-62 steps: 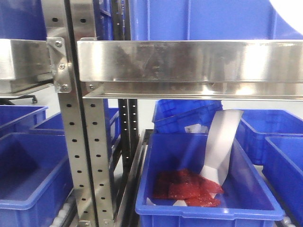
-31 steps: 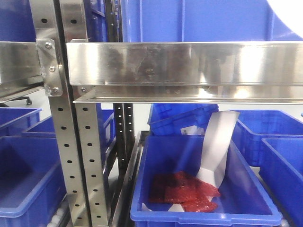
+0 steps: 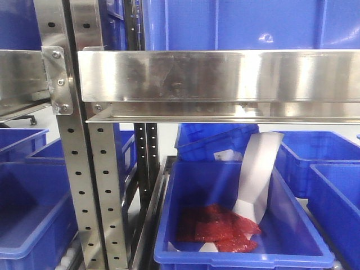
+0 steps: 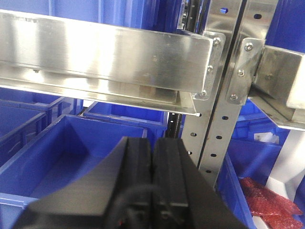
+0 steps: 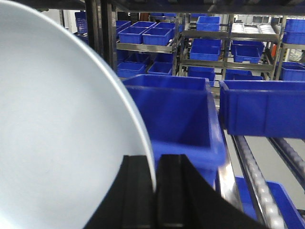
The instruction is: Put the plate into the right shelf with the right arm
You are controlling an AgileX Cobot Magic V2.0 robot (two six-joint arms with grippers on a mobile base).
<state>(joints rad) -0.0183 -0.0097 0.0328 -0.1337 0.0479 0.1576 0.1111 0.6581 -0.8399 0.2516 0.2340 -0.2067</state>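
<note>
Right gripper (image 5: 155,191) is pinching the white plate (image 5: 57,138) by its rim; left gripper (image 4: 152,164) pressed together, holding nothing.

Right gripper (image 5: 156,191) jaws clamped on plate (image 5: 57,143); left gripper (image 4: 152,162) jaws closed, empty.

A steel shelf rail (image 3: 219,76) spans the view, bolted to a perforated post (image 3: 90,185). Below the rail sits a blue bin (image 3: 242,256) holding red bags (image 3: 222,228) and a white sheet (image 3: 257,177) leaning upright.
</note>
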